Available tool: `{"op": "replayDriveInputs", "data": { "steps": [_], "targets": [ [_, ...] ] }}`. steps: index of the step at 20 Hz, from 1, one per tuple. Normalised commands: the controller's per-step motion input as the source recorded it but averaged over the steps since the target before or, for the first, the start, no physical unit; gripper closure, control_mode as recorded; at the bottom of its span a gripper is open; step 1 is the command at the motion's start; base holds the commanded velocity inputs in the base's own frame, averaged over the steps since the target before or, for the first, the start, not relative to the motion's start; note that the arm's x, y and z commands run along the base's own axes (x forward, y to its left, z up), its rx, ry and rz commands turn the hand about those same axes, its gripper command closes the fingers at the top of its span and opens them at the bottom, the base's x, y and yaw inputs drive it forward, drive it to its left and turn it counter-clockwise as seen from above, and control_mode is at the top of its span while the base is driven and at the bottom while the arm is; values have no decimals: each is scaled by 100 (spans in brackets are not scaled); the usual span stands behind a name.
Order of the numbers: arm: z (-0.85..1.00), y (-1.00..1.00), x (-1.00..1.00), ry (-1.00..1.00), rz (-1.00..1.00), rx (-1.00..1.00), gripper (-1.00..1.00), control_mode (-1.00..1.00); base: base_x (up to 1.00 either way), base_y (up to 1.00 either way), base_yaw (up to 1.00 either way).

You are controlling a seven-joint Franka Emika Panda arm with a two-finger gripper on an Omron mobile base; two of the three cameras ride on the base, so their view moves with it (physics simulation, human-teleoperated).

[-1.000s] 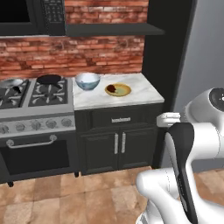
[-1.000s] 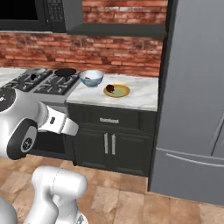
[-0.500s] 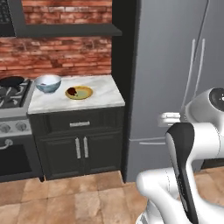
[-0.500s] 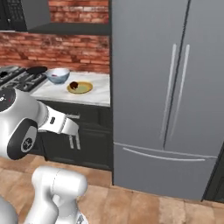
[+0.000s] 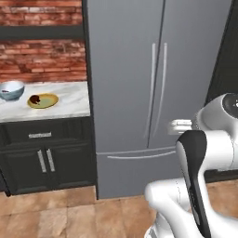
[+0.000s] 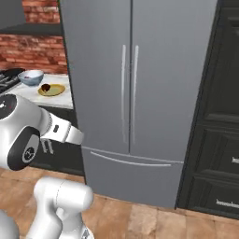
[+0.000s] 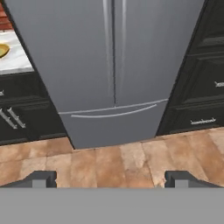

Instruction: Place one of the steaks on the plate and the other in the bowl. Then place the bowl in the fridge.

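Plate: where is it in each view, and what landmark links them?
Left base view: plate at left on the counter.
Right base view: left edge, on the counter.
Hand view: a sliver at the upper left edge.
Shared landmark: the fridge.

1. The fridge (image 5: 139,93) is cut off by the top edge in both base views; with its doors shut, the interior is hidden.
2. The bowl (image 5: 10,89) is clipped by the left edge of the left base view; a dark red speck inside is too small to identify.
3. The plate (image 7: 2,50) is cut off by the hand view's left edge.
4. The tabletop (image 6: 63,95) is partly hidden behind the arm in the right base view.
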Motion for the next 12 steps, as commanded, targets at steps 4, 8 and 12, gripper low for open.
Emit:
{"op": "replayDriveInputs", "data": {
  "steps": [4,8,12],
  "targets": [
    [0,0,0,0,0,0,-100,100,47,-93,18],
    [0,0,0,0,0,0,-100,100,32,-21,7],
    [0,0,0,0,0,0,-100,100,-12,0,-37]
  ]
}}
